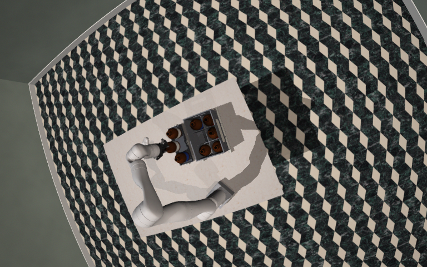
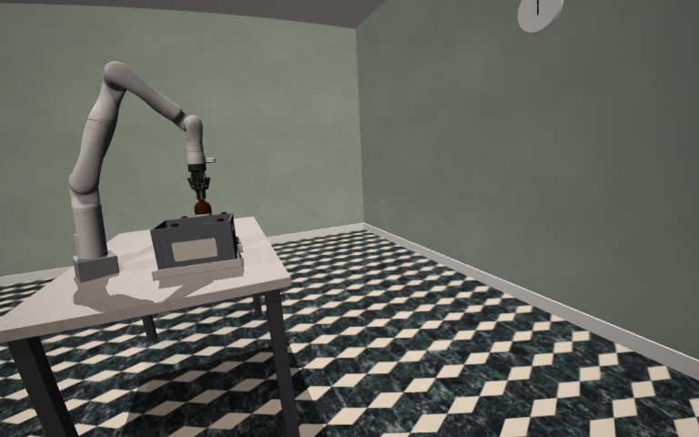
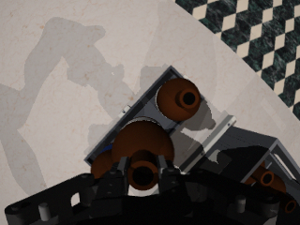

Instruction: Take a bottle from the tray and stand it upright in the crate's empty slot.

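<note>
My gripper (image 1: 164, 148) (image 2: 199, 196) (image 3: 142, 166) points straight down and is shut on the neck of the middle brown bottle (image 1: 172, 146) (image 2: 202, 207) (image 3: 142, 142) of the tray. This bottle stands upright and sits higher than its neighbours. Two more brown bottles stand in the tray (image 3: 133, 108), one (image 1: 172, 132) (image 3: 179, 97) behind the held one and one (image 1: 180, 157) (image 3: 103, 163) in front, partly hidden in the wrist view. The grey crate (image 1: 221, 129) (image 2: 193, 248) (image 3: 253, 145) stands right beside the tray and holds several brown bottles. One slot (image 1: 198, 137) in the row nearest the tray is empty.
The crate and the tray stand near the middle of the pale table (image 1: 188, 185) (image 2: 128, 303). The arm's base (image 1: 226, 188) (image 2: 95, 265) stands at one table edge and the arm arches over the table's left part.
</note>
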Robot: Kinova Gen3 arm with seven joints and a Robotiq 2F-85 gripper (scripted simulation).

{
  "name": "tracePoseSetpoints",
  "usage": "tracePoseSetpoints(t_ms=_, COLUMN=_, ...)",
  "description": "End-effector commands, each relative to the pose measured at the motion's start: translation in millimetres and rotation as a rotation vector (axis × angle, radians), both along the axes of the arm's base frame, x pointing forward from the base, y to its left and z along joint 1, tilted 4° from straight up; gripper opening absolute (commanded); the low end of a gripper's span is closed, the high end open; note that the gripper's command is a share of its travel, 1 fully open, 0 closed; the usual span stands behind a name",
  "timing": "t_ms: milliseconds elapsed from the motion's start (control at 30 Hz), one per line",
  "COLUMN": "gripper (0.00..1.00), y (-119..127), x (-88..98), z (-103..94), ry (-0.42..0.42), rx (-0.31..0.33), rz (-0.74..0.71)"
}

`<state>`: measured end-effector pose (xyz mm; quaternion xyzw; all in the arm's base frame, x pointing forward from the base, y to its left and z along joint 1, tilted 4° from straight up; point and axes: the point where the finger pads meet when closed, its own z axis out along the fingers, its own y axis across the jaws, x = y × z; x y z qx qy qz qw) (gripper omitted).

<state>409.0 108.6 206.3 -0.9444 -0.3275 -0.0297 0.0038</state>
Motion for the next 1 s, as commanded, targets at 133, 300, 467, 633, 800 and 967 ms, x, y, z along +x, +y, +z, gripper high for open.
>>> tracePoseSetpoints(t_ms=133, gripper=0.0, y=0.4, x=1.1, z=7.9, ry=-0.007, rx=0.002, rz=0.0)
tracePoseSetpoints(t_ms=300, gripper=0.0, y=0.2, x=0.8, z=13.7, ry=-0.007, rx=0.002, rz=0.0)
tracePoseSetpoints(t_ms=467, gripper=0.0, y=0.1, x=0.5, z=18.5, ry=-0.007, rx=0.002, rz=0.0)
tracePoseSetpoints(t_ms=633, gripper=0.0, y=0.0, x=0.3, z=20.8, ry=-0.007, rx=0.002, rz=0.0)
tracePoseSetpoints(t_ms=800, gripper=0.0, y=-0.1, x=0.2, z=23.4, ry=-0.007, rx=0.002, rz=0.0)
tracePoseSetpoints(t_ms=967, gripper=0.0, y=-0.1, x=0.1, z=24.5, ry=-0.007, rx=0.002, rz=0.0)
